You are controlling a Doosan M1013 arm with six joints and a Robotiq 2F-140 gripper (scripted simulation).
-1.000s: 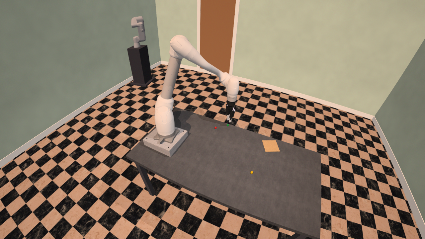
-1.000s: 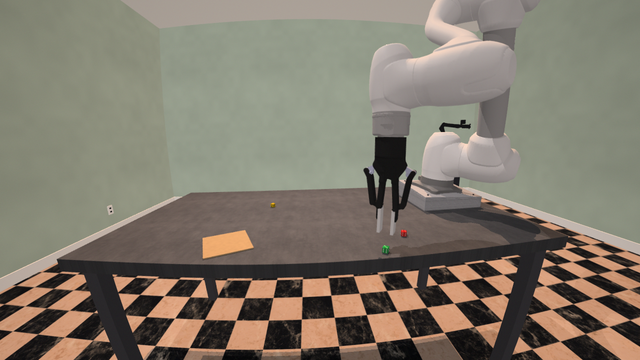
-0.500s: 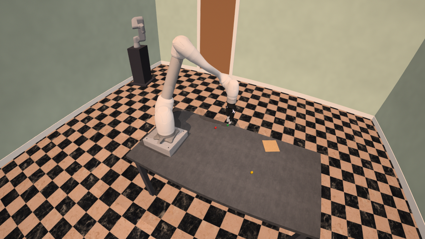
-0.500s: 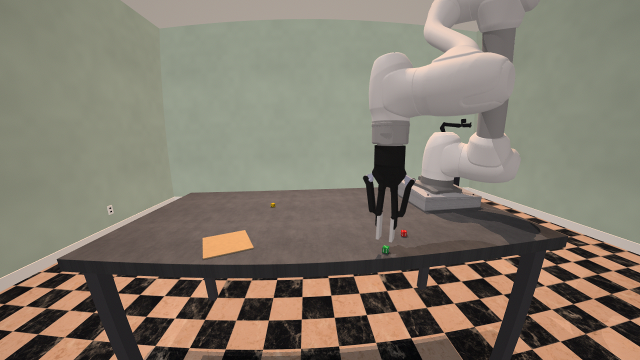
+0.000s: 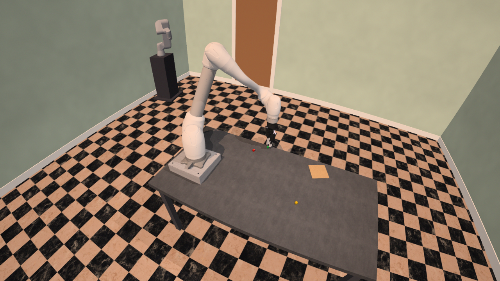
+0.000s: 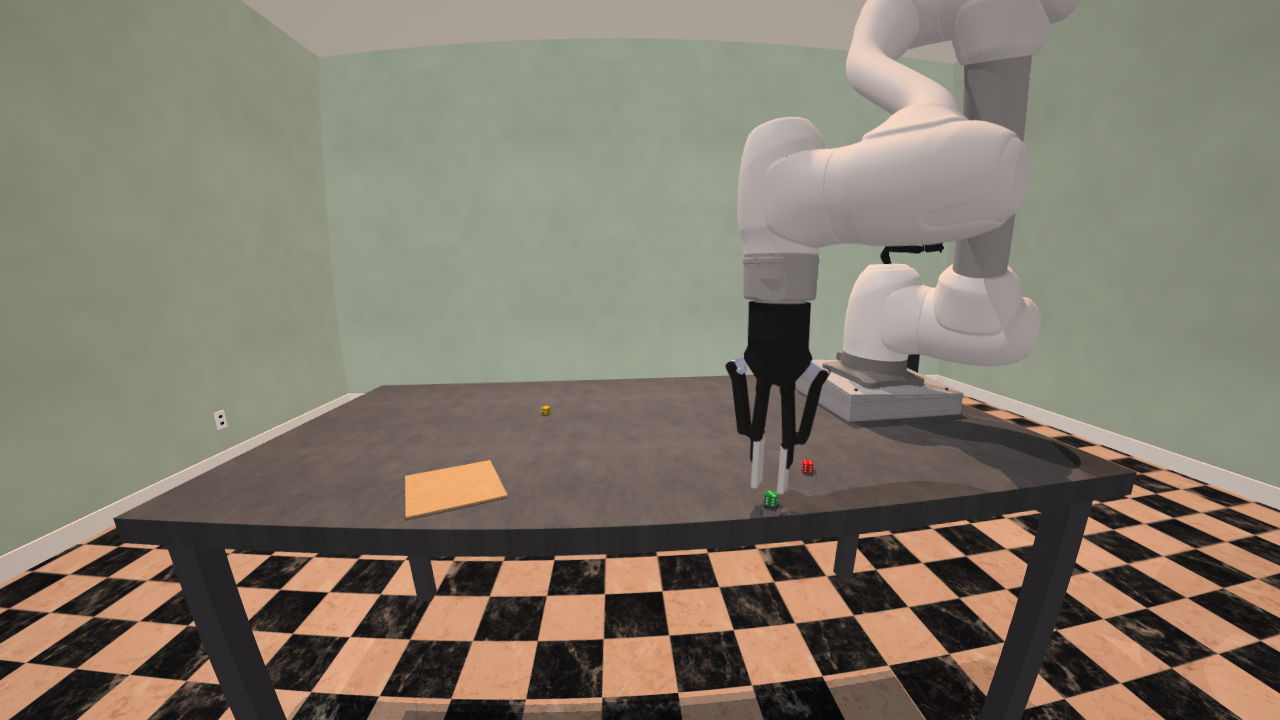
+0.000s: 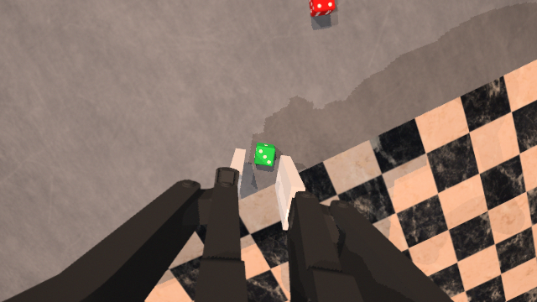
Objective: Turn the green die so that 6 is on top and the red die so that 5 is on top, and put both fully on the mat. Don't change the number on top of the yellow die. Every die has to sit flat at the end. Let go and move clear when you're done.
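Observation:
The green die (image 5: 267, 147) (image 6: 771, 499) (image 7: 264, 154) lies on the table near its edge, with three pips on top in the wrist view. My gripper (image 5: 269, 145) (image 6: 768, 488) is open and points down, its tips just above the green die. In the wrist view the die shows between the pale fingertips with a gap on each side. The red die (image 5: 253, 150) (image 6: 807, 466) (image 7: 322, 7) lies near the green one; its top face is cut off in the wrist view. The yellow die (image 5: 296, 202) (image 6: 545, 410) lies apart; its top number is too small to read.
The square orange mat (image 5: 318, 171) (image 6: 452, 490) lies on the dark table (image 5: 244, 195) (image 6: 626, 474), well away from the green and red dice. The arm's base (image 5: 194, 166) (image 6: 895, 400) stands at one end of the table. The table's edge runs close beside the green die.

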